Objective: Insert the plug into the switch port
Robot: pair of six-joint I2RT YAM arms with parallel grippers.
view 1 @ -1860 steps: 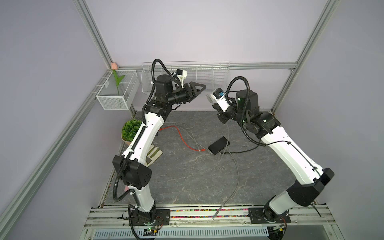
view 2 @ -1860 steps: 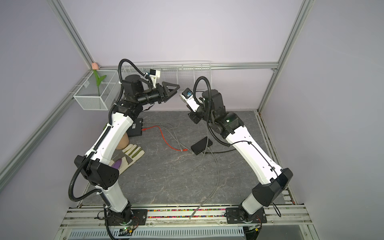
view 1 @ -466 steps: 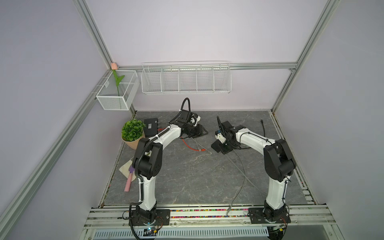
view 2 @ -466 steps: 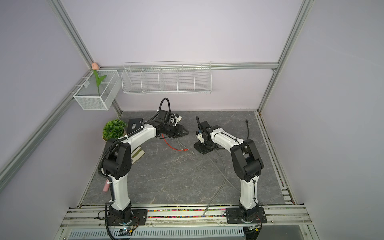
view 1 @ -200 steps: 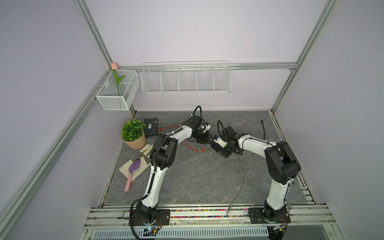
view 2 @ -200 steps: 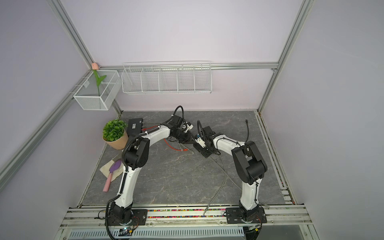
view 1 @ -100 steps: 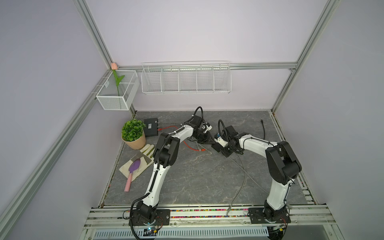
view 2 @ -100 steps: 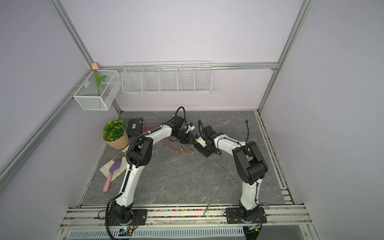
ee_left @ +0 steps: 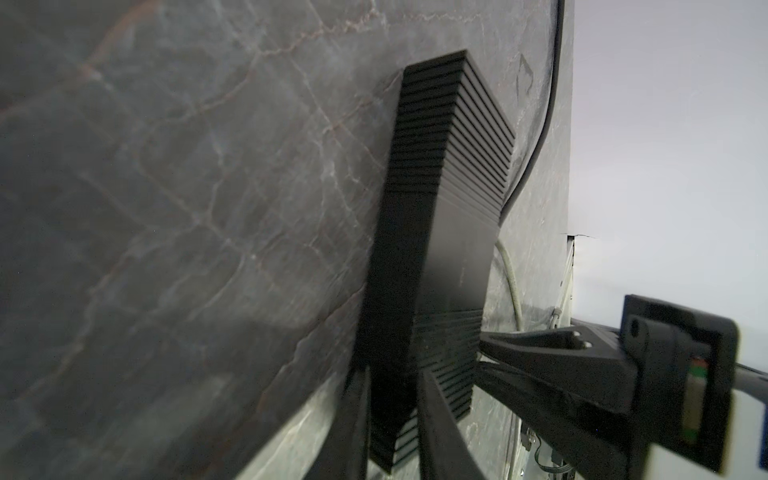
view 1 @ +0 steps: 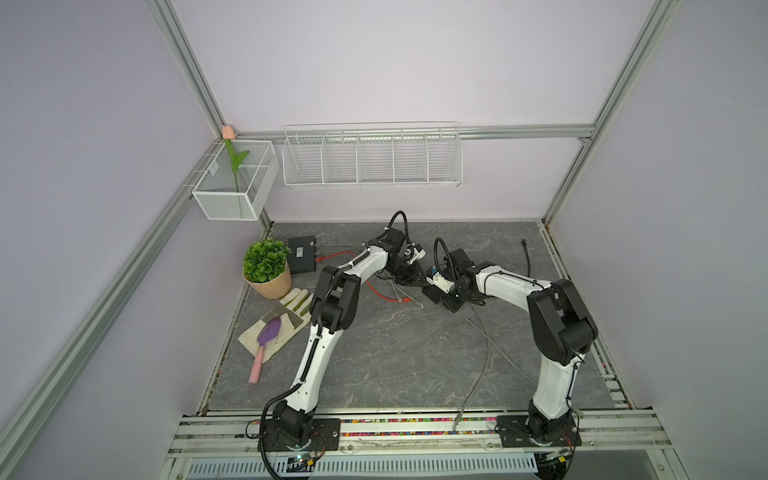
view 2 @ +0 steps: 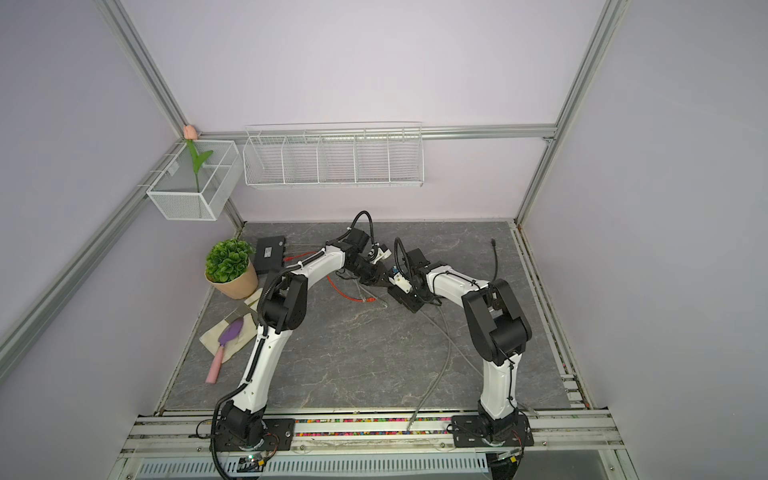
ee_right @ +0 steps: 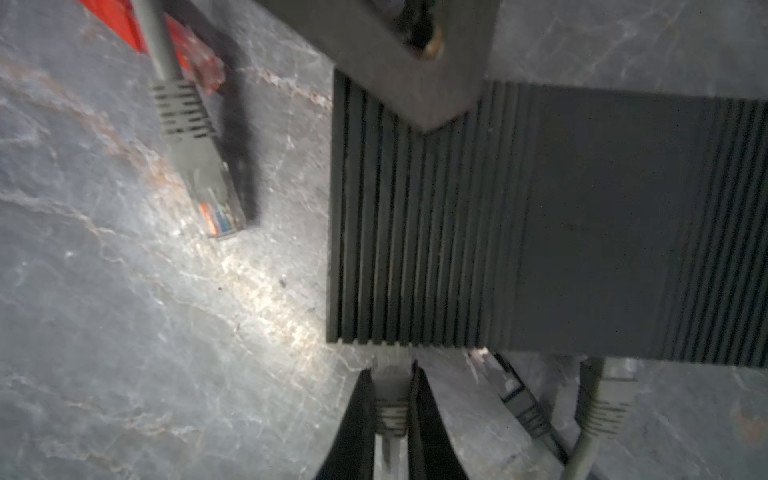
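Observation:
The switch (view 1: 432, 296) (view 2: 400, 297) is a black ribbed box lying mid-mat in both top views. My left gripper (view 1: 420, 282) (ee_left: 395, 415) comes from the far left, its fingers (ee_left: 440, 428) closed on either side of one end of the switch (ee_left: 449, 187). On the opposite side, my right gripper (view 1: 456, 302) (ee_right: 390, 386) is shut on a grey plug (ee_right: 390, 403). That plug's clear front end meets the switch (ee_right: 540, 216) at its port face, near one end. How deep it sits is hidden.
A second grey plug (ee_right: 602, 399) and a black one (ee_right: 515, 395) sit at the same port face. A loose grey plug (ee_right: 199, 166) and a red cable (view 1: 374, 291) lie beside the switch. A potted plant (view 1: 268, 268), another black box (view 1: 302, 259) and a trowel (view 1: 266, 336) are left.
Since two seconds ago the left gripper has moved right onto the switch. Over the last second its elbow has shifted slightly right. The right gripper has stayed at the switch with the plug.

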